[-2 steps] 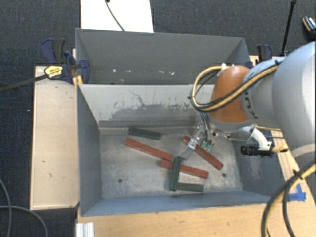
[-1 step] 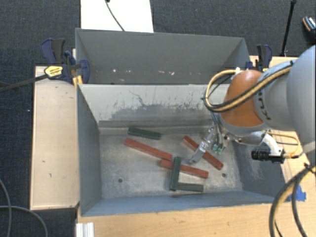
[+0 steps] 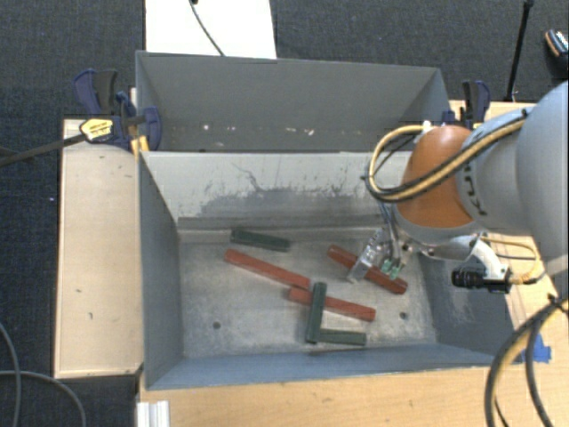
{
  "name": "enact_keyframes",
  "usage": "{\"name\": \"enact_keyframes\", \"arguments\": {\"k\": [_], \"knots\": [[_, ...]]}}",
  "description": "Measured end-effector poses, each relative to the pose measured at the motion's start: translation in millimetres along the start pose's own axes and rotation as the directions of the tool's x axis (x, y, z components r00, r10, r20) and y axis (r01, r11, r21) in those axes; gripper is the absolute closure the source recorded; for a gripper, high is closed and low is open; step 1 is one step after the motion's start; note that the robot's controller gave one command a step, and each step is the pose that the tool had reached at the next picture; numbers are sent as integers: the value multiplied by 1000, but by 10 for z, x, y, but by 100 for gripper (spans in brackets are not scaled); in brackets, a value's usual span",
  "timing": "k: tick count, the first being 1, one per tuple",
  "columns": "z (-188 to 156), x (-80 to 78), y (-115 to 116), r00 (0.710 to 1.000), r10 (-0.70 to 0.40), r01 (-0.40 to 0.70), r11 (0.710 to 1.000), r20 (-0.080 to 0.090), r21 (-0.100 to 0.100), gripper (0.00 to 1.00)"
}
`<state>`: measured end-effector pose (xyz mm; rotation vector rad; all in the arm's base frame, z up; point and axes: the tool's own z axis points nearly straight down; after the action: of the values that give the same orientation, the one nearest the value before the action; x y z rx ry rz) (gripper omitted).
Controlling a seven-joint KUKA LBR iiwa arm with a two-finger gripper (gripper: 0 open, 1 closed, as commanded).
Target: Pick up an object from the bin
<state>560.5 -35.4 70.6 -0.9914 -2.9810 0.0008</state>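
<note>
Red-brown short bar [image 3: 343, 258]: lies flat on the floor of the bin [image 3: 164, 274], right of centre, running slantwise from far-left to near-right. The gripper [image 3: 372, 262] sits directly over its middle, low and close to it. How wide the claw stands cannot be told, nor whether it has hold of anything.

Handling note (judgement): the step in hand looks like the descent and closing on this bar. A good grasp would cross the bar's narrow width, square to its long axis and near its midpoint, so that it lifts level and does not swing. This bar lies apart from the others, so the lift should disturb nothing.

Form and material: a slim, straight-edged rectangular stick, matt, seemingly rigid; wood or plastic cannot be told.

Other contents:
- long red-brown bar [image 3: 265, 269], left of centre, same slant, thin and straight.
- second red-brown bar [image 3: 348, 307], nearer, continuing that line to the right.
- dark green bar [image 3: 260, 238], far-left, lying alone.
- dark green bar [image 3: 316, 315], crossing the end of the second red-brown bar.
- dark green bar [image 3: 343, 337], close to the near wall, meeting the foot of the crossing one in an L.

Container: grey sheet metal, dull and scuffed, with sloped walls.
</note>
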Motion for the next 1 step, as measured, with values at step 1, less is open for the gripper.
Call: {"name": "enact_keyframes", "arguments": {"k": [1], "knots": [[-257,-9,4,1000,-4,4,1000,4,-3,100]]}}
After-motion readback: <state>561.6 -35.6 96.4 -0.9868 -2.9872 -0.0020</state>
